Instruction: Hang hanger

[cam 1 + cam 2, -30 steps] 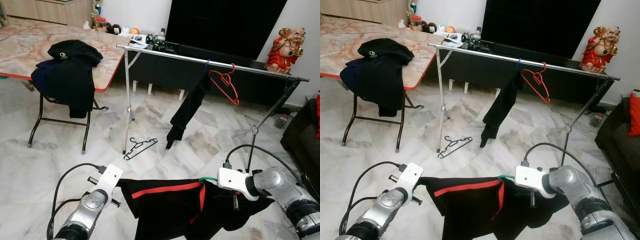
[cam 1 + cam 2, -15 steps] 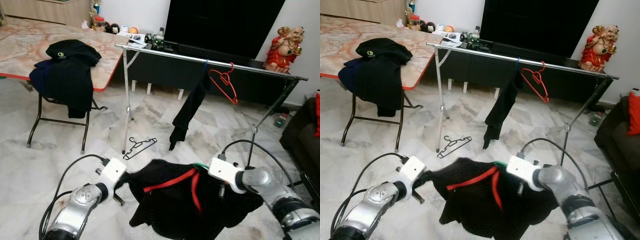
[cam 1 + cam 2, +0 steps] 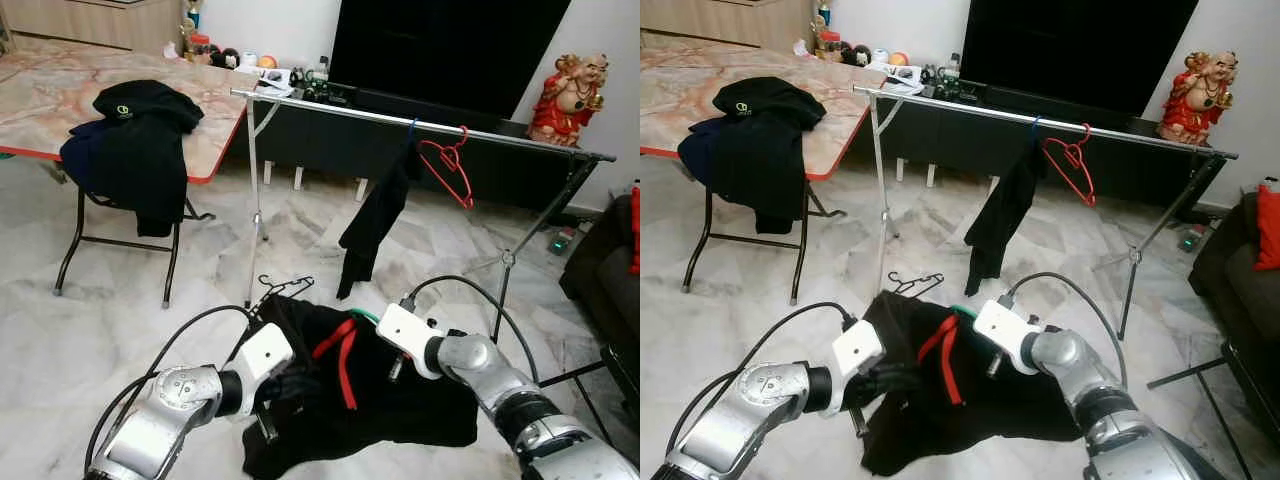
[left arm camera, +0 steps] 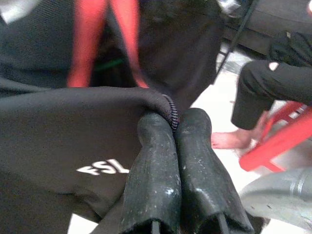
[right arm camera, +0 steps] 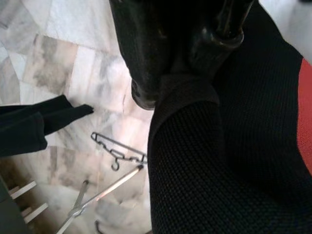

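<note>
Both grippers hold a black garment with red stripes [image 3: 340, 385] low in front of the robot: the left gripper [image 4: 173, 127] has its two fingers pressed together on a ribbed hem, and the right gripper [image 5: 183, 73] pinches a fold of the cloth near a green hanger [image 3: 366, 316] whose loop peeks out at the top of the garment. The hanger sits mostly buried in cloth, so whether it is properly seated in the shoulders is hard to tell; if not, the garment could slide off when lifted. The fabric is bunched and sagging toward the marble floor [image 3: 200, 290], and could drag or snag. The metal clothes rail [image 3: 420, 125] stands well apart ahead, already carrying a dark garment [image 3: 375, 215] and an empty red hanger [image 3: 450, 170]. A black hanger [image 3: 282, 287] lies on the floor between robot and rail, a tripping or tangling risk. A folding table [image 3: 60, 100] with a dark jacket [image 3: 135, 150] stands to the left.
</note>
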{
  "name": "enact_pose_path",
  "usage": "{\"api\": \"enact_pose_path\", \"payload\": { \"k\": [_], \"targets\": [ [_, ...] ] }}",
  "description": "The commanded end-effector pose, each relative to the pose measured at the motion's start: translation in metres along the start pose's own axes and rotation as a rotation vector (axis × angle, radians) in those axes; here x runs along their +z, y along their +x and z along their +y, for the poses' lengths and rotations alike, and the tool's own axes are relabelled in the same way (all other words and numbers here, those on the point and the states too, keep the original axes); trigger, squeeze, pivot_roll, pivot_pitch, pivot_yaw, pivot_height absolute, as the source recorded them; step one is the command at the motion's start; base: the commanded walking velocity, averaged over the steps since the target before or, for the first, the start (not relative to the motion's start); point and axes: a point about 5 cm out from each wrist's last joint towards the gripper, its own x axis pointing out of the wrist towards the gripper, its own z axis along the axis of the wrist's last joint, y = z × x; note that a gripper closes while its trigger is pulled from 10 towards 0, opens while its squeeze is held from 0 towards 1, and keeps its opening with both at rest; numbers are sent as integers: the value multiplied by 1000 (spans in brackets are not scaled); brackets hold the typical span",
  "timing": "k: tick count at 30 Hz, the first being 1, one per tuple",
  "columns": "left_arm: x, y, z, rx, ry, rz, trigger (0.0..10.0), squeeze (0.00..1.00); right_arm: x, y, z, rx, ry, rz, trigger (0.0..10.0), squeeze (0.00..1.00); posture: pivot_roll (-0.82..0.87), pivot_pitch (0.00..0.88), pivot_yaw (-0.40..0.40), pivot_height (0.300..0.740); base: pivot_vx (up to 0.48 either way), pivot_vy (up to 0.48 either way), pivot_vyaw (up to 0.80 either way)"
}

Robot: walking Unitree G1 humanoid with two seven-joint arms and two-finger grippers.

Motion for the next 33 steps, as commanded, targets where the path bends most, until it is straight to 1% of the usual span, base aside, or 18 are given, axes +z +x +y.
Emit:
{"api": "enact_pose_path", "payload": {
  "k": [1, 2, 4, 5, 6, 7, 8, 9, 13, 17, 22, 23, 25, 27, 28, 29, 30, 33],
  "targets": [
    [7, 4, -10, -67, 8, -16, 588, 843, 8, -3, -12, -75, 47, -35, 0, 0, 184, 0, -162, 740, 0, 0, 0],
    [7, 4, -12, -87, 5, -11, 1255, 973, 10, -2, -13, -91, 61, -45, 0, 0, 183, 0, -161, 740, 0, 0, 0],
    [7, 4, -18, -132, 9, 9, 3294, 1000, 17, 1, -12, -118, 88, -97, 0, 0, 186, 0, -161, 740, 0, 0, 0],
    [7, 4, -18, -132, 9, 9, 3294, 1000, 17, 1, -12, -118, 88, -97, 0, 0, 186, 0, -161, 740, 0, 0, 0],
    [6, 4, -21, -148, 9, 21, 6627, 1000, 23, 4, -9, -103, 136, -132, 0, 0, 186, 0, -159, 740, 0, 0, 0],
    [6, 4, -22, -151, 12, 25, 9255, 1000, 26, 6, -7, -94, 139, -148, 0, 0, 187, 0, -158, 740, 0, 0, 0],
    [6, 4, -22, -151, 12, 25, 9255, 1000, 26, 6, -7, -94, 139, -148, 0, 0, 187, 0, -158, 740, 0, 0, 0],
    [6, 5, -23, -155, 16, 26, 10000, 1000, 29, 8, -4, -93, 125, -162, 0, 0, 188, 0, -157, 740, 0, 0, 0],
    [6, 2, -27, -186, 16, 36, 10000, 1000, 31, 10, -3, -123, 119, -163, 0, 0, 194, 0, -161, 740, 0, 0, 0],
    [5, 0, -25, -169, 9, 42, 10000, 1000, 32, 10, -3, -121, 114, -179, 0, 0, 195, 0, -162, 740, 0, 0, 0],
    [-6, -16, -14, -98, -5, 84, 10000, 1000, 27, 3, -6, -71, -1, -169, 0, 0, 196, 0, -165, 740, 0, 0, 0],
    [-6, -16, -14, -98, -5, 84, 10000, 1000, 27, 3, -6, -71, -1, -169, 0, 0, 196, 0, -165, 740, 0, 0, 0],
    [-9, -25, -7, -63, -5, 101, 10000, 1000, 22, -2, -6, -26, -73, -146, 0, 0, 200, 0, -167, 740, 0, 0, 0],
    [-10, -27, -6, -54, -5, 105, 10000, 1000, 20, -3, -6, -10, -89, -142, 0, 0, 201, 0, -167, 740, 0, 0, 0],
    [-11, -35, 1, -18, -8, 114, 10000, 1000, 17, -6, -5, 57, -131, -134, 0, 0, 203, 0, -168, 740, 0, 0, 0],
    [-11, -35, 1, -18, -8, 114, 10000, 1000, 17, -6, -5, 57, -131, -134, 0, 0, 203, 0, -168, 740, 0, 0, 0],
    [-12, -43, 6, 10, -3, 128, 10000, 1000, 11, -10, -3, 137, -177, -113, 0, 0, 206, 0, -170, 740, 0, 0, 0],
    [-14, -50, 9, 24, 3, 141, 10000, 1000, 4, -15, -1, 216, -226, -79, 0, 0, 210, 0, -172, 740, 0, 0, 0]
  ]
}}
